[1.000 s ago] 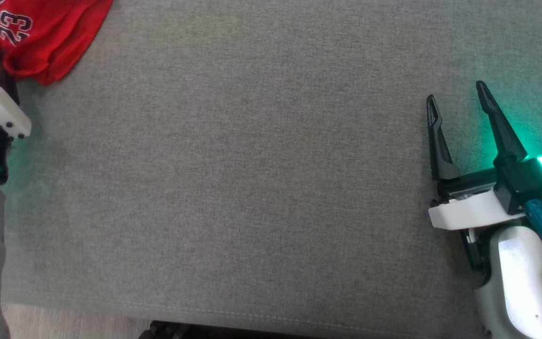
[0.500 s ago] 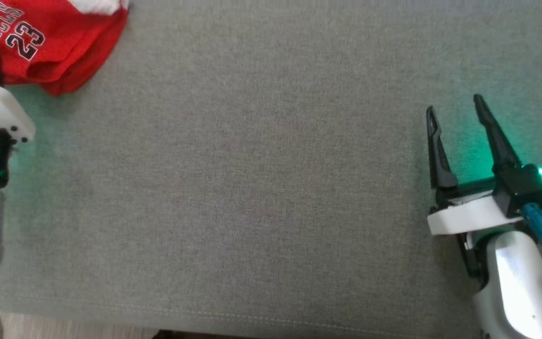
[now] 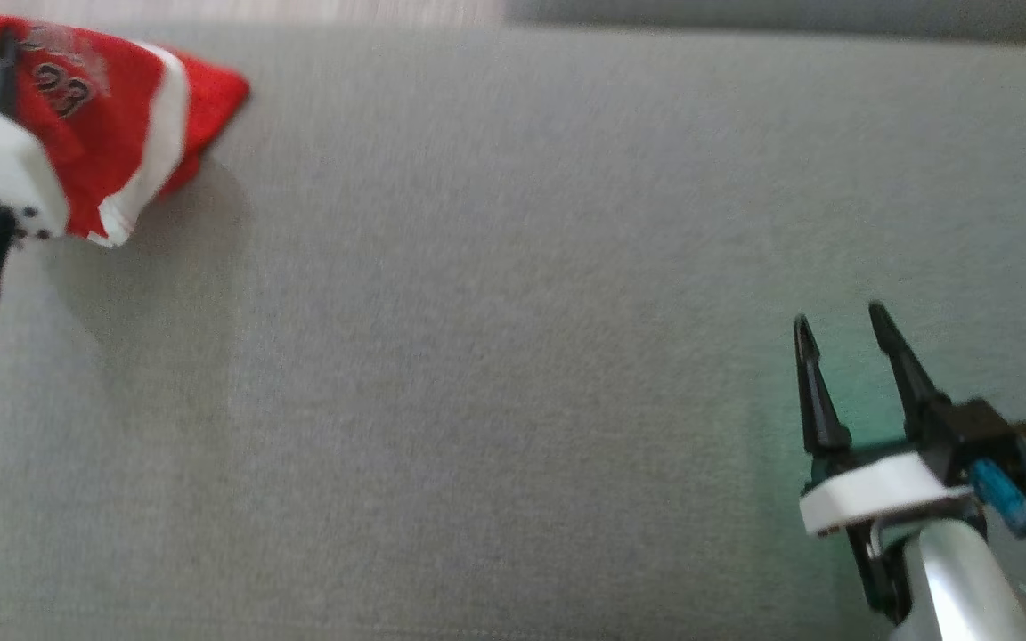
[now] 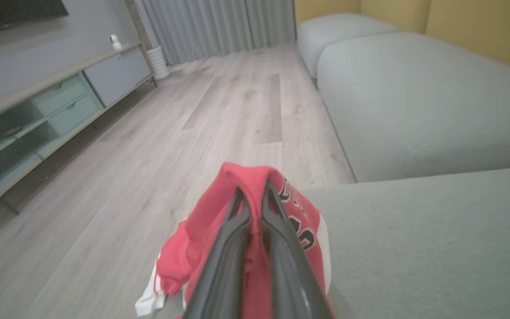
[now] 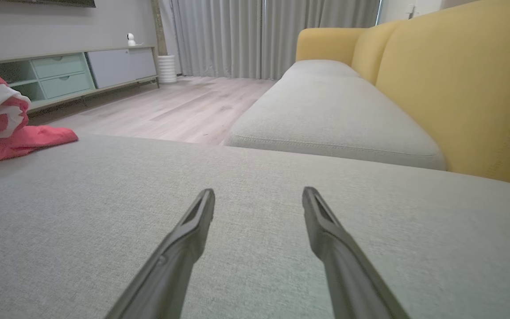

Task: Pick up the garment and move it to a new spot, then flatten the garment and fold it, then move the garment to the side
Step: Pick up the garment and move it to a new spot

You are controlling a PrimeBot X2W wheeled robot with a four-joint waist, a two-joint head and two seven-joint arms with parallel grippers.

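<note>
Garment (image 3: 108,147) red with white trim, bunched

Left gripper (image 4: 254,188) at ten o'clock of the head view pinches the garment (image 3: 121,125), fingers together; right gripper (image 3: 840,319) at three o'clock stands spread, fingers toward twelve.

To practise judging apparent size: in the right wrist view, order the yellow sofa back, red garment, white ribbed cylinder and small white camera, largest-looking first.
1. yellow sofa back
2. red garment, cut off at the edge
3. white ribbed cylinder
4. small white camera
The last two stand far off; true sizes stay unsure.
</note>
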